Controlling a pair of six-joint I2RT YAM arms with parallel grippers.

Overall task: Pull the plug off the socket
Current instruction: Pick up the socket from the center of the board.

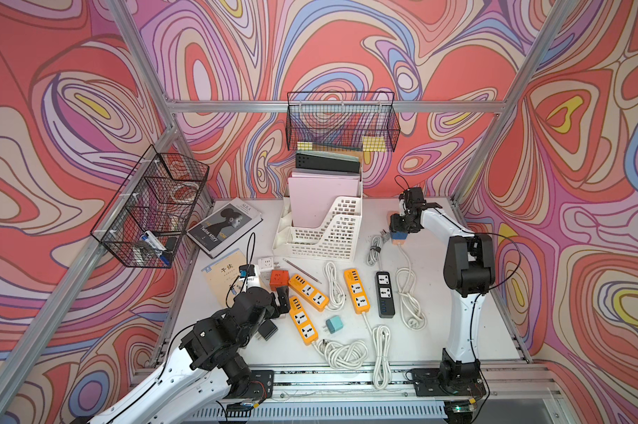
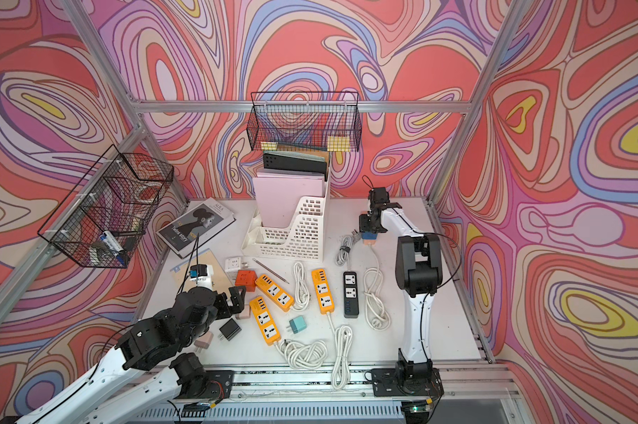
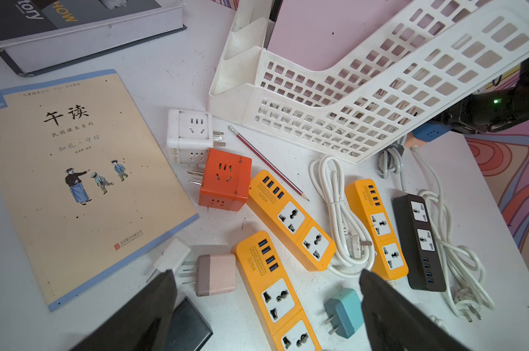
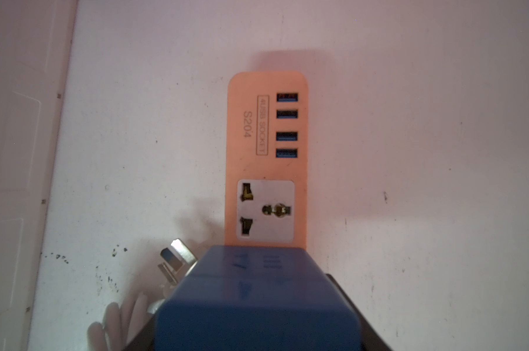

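The blue plug sits in the peach power strip far back on the table, straight beneath the nearer right gripper, whose jaws flank it though I cannot tell if they pinch it; the left gripper gapes open, well apart

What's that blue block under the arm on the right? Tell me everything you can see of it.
The blue block is a smooth plastic cube with rounded edges and faint socket slots on its faces. It stands on one end of a salmon-pink power strip lying flat on the white table, seemingly plugged in; its prongs are hidden. The right gripper is over it, jaws either side; contact is unclear.
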